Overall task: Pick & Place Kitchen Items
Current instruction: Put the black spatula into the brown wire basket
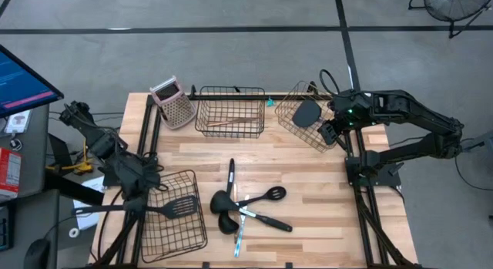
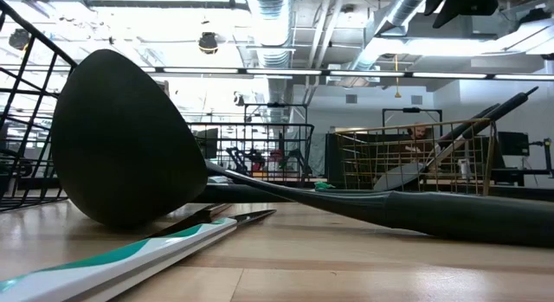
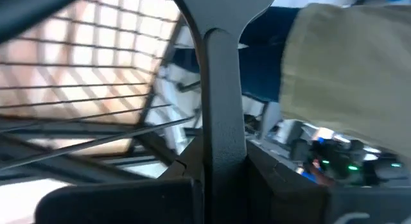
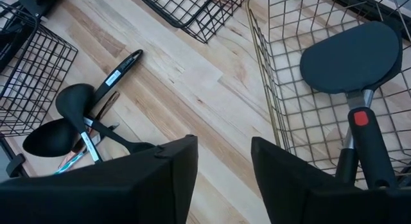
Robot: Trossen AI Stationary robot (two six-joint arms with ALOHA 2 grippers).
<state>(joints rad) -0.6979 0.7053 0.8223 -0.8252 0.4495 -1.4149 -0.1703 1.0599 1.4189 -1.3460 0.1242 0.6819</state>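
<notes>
We see the left end effector [image 1: 132, 198] at about eight o'clock on the bench [image 1: 323, 215], its fingers clamped on the handle of a black slotted spatula [image 1: 166, 209] whose head lies over the black wire basket [image 1: 176, 219] at the bench's seven o'clock corner. In the left wrist view the spatula's dark handle [image 3: 221, 121] runs up between that arm's own fingers, with basket wires beside it. The right end effector [image 1: 330, 132] sits at about two o'clock, just beside the brass-coloured wire basket [image 1: 296, 119], its fingers apart with nothing between them. Inside that basket rests a black solid turner [image 4: 350, 57] with a red spot on its handle. Near six o'clock a loose pile of utensils [image 1: 246, 207] lies on the bare wood: black ladles and spoons crossed over one another, with a teal-and-white handled one [image 2: 112, 263] under them. At twelve o'clock a second black basket [image 1: 231, 111] holds a wooden-handled utensil [image 1: 231, 121], and a pink-topped grater [image 1: 173, 103] stands at eleven o'clock.
</notes>
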